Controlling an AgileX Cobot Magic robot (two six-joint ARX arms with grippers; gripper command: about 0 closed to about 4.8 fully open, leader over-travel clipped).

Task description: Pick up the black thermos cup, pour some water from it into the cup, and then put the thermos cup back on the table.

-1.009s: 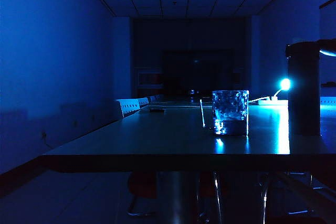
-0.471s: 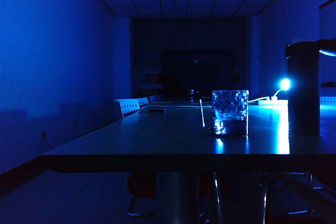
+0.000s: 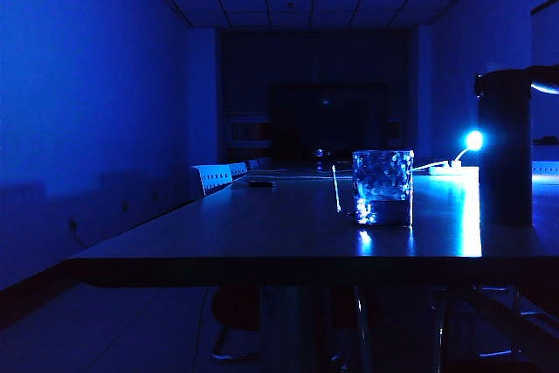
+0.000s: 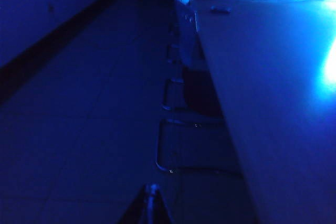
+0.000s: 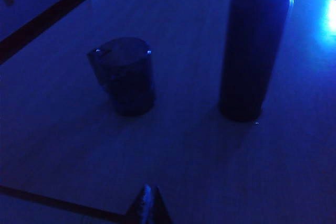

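Note:
The black thermos cup [image 3: 505, 150] stands upright on the table [image 3: 262, 242] at the right, its lid piece jutting sideways at the top. The dimpled glass cup [image 3: 383, 186] stands upright near the middle, a gap left of the thermos. Neither arm shows in the exterior view. In the right wrist view my right gripper [image 5: 148, 192] is shut and empty, hovering over the table's near edge, well short of the cup [image 5: 126, 74] and the thermos cup [image 5: 252, 51]. My left gripper [image 4: 151, 191] is shut and empty, off the table's side, above the floor.
The room is dark and blue. A small bright lamp [image 3: 474, 140] glows on the table behind the thermos. The cup's thin clear handle is on its left. Chairs [image 4: 181, 145] line the table's left side along the table edge [image 4: 226, 129].

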